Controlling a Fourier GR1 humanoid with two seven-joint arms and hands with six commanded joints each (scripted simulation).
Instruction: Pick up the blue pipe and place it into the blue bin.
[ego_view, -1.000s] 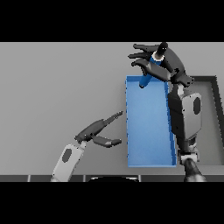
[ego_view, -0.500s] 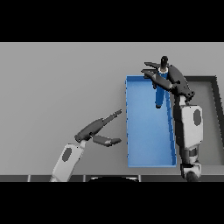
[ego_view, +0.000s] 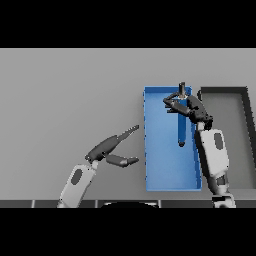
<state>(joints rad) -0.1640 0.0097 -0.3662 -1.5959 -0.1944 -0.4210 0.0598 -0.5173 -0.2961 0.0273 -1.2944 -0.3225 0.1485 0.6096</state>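
1. The blue pipe (ego_view: 182, 125) stands out in the right-centre of the frame, a slim rod running up and down over the right half of the blue bin (ego_view: 160, 165), its top end poking just past the bin's far rim, its lower end over the bin floor.
2. The right hand (ego_view: 189, 107) has it: dark fingers curled round the pipe's upper part, the arm coming up from the lower right edge along the bin's right wall.
3. The bin itself is a long open tray, right of centre on the grey table (ego_view: 65, 100).
4. Just beside it, at the right edge, sits a dark tray (ego_view: 245, 150).
5. Lower left, the left hand (ego_view: 111, 148) hovers over bare table, fingers straight and apart from the thumb, holding nothing.
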